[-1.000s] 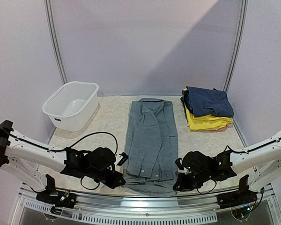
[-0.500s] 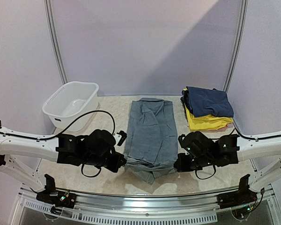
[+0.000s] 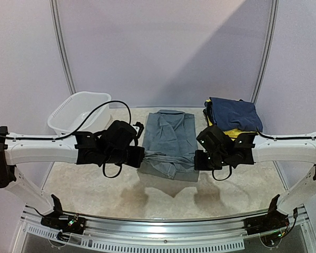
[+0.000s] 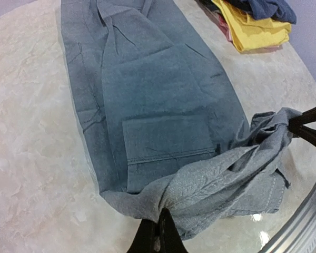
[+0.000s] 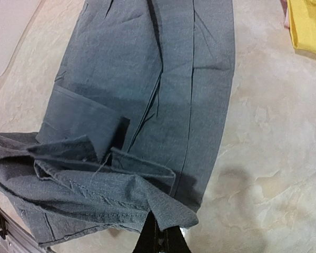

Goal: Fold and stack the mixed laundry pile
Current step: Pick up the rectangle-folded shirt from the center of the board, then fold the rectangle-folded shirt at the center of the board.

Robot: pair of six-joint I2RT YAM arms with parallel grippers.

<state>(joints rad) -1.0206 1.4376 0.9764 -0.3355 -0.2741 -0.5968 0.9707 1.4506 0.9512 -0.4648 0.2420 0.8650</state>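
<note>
Your left claw [image 3: 139,156] is pinching one corner of the near end of the grey shirt [image 3: 168,134]. It lies lengthwise in the middle of the table [image 3: 121,195], that end raised and doubled over the rest. Your right claw [image 3: 196,159] is pinching the other corner. Far right, the navy, yellow and reddish clothes [image 3: 233,124] sit folded and stacked. By the look of it, you have only the shirt left to fold and stack.

No text, brand, number or sign can be read on the grey shirt [image 3: 171,139], folded stack [image 3: 234,115] or white basin [image 3: 61,110].
</note>
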